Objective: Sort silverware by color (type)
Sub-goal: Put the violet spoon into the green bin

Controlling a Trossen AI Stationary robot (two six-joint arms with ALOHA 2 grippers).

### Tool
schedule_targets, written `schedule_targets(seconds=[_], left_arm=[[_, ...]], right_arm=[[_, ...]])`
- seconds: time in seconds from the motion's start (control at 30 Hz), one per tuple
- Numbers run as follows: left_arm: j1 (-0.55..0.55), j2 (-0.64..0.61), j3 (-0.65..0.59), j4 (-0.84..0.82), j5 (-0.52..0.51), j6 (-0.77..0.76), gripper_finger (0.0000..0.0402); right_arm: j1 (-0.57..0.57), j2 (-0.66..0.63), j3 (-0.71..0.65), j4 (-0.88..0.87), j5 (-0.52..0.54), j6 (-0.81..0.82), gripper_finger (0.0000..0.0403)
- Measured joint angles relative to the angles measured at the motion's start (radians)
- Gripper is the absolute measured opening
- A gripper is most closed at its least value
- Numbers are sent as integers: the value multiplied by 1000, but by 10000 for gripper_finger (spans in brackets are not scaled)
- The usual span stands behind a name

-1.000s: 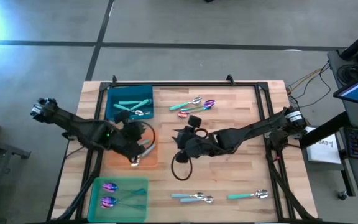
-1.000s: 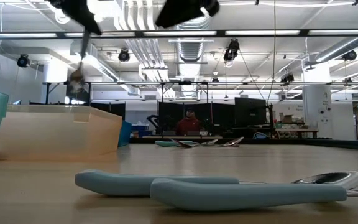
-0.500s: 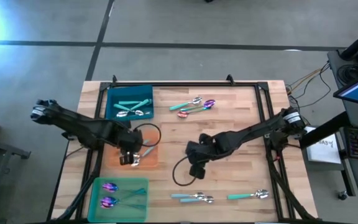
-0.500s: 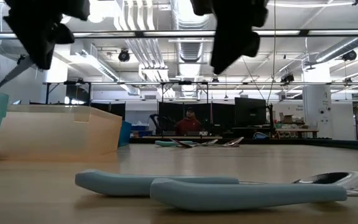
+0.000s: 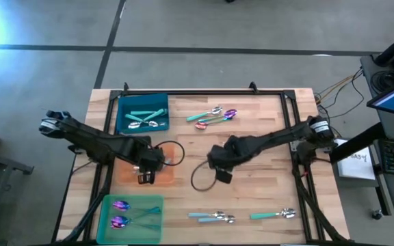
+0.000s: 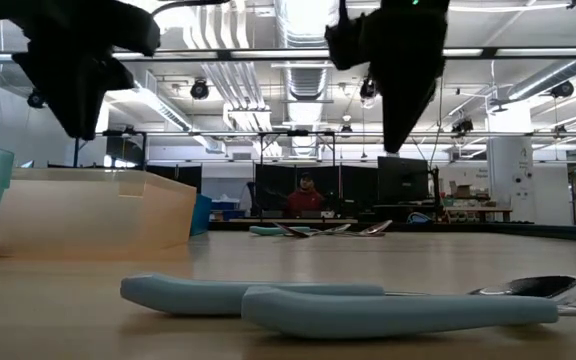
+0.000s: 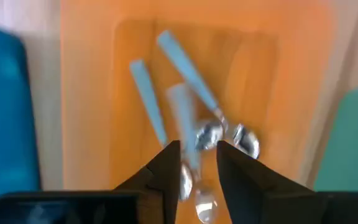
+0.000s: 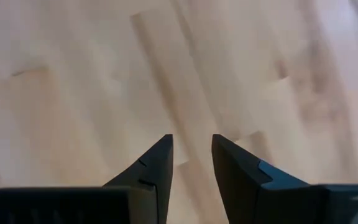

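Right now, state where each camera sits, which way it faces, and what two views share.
High view: overhead, facing straight down; both arms, left claw over the orange tray, right claw over bare wooden table.
Low view: at tabletop height, facing level across into the room; both claws hang from above, pale-blue-handled spoons nearest.
Left wrist view: on the left arm, facing down at spoons in the orange tray; own fingers apart.
Right wrist view: on the right arm, facing bare wood; own fingers apart.
Shared: the orange tray shows in the high, low and left wrist views.
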Motion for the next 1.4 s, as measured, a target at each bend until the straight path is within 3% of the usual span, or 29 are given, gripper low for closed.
schedule_targets(seconds=[0.4, 0.77, 1.07, 1.4], left_arm=[[-15, 4, 0, 248, 0, 24, 161], [-22, 4, 0, 333, -54, 52, 166], [-22, 4, 0, 336, -57, 42, 166], [-22, 4, 0, 343, -164, 47, 166]], right_arm=[[-247, 5, -16, 39, 11, -434, 96], [-519, 119, -22, 166, 12, -776, 100], [-667, 180, -22, 255, -16, -898, 82], [-679, 254, -22, 299, -17, -980, 107]])
